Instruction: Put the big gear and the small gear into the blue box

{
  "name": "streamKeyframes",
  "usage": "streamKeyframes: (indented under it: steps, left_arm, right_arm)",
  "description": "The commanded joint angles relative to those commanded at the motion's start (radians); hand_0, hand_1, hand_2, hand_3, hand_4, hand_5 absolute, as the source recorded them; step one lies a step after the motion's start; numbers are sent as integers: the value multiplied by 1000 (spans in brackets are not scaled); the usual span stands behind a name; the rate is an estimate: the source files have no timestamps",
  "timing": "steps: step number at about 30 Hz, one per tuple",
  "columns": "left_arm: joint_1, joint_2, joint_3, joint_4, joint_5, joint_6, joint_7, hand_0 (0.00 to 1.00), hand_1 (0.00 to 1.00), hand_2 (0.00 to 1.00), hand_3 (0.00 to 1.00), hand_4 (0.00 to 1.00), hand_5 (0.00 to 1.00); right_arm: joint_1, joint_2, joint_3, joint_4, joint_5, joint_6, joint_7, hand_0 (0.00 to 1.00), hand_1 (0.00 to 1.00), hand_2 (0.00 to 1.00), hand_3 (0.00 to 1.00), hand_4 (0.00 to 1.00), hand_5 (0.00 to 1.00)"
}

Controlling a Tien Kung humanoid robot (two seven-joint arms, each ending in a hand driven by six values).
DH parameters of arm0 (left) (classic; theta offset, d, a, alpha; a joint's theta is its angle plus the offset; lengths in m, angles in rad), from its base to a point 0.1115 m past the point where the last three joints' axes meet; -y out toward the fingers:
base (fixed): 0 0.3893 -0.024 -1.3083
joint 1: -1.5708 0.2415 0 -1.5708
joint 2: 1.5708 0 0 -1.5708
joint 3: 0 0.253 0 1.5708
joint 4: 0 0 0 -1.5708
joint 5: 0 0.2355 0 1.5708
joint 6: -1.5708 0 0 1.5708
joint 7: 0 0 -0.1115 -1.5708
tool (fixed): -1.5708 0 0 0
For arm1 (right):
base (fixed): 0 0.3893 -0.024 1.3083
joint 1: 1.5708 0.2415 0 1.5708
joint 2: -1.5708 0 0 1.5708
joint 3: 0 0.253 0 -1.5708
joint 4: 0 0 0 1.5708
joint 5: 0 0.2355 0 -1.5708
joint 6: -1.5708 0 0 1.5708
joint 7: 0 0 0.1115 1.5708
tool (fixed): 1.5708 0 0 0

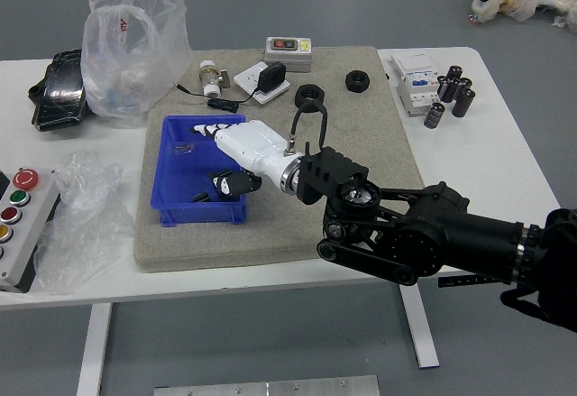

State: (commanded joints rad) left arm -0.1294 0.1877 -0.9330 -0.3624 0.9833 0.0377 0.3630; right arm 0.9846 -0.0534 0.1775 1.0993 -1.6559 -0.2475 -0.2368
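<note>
A dark gear (222, 178) lies within the outline of the blue box (203, 216), left of centre in the frame; my hand partly covers it, so I can't tell whether it is the big or the small gear, or whether I touch it. My right hand (255, 151) reaches over the box's right side from the right edge of the frame, its fingers (220, 133) and thumb apart, clamped on nothing. In the box I also see a small silver piece (185, 149) at its left and a small dark piece (201, 198) towards its near side. Just above the middle of the frame, 2 black rings (357, 81) sit apart on the grey mat (297, 234). Above the box are a jar (210, 78), a black adapter (271, 77) with its cable and a white device (288, 51). A clear plastic bag (135, 62) and a black packet (61, 94) are at upper left, a button panel (22, 220) at the left edge. At upper right, black cylinders (463, 102) stand by a white box (415, 76) on the white table (505, 152).
</note>
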Motion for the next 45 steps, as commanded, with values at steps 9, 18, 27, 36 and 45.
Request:
streamKeyframes:
  steps: [9,18,27,36,45]
  left_arm:
    - [3,-2,2,1,-3,1,-2,702,637,645,804,702,476]
    - [10,1,21,3,-36,11,-14,701,637,645,804,702,476]
    - [3,10,30,6,-49,14,-28,701,637,645,803,703,477]
    - [2,22,31,9,-44,9,-35,701,636,645,803,703,479]
    - [10,25,57,15,-87,17,-56,701,636,644,802,701,483]
  right_arm:
    - [-63,-61,148,38,-9,-5,-2,371,720,833,930,578,164]
    - [-236,-189,423,98,166,-116,157,345,639,743,825,578,180]
    - [-431,-258,664,153,273,-96,257,378,633,722,783,583,188]
    - [-606,-291,845,216,231,-84,258,382,635,724,778,582,190]
    - [-764,-310,1020,256,233,-78,274,393,640,727,774,588,197]
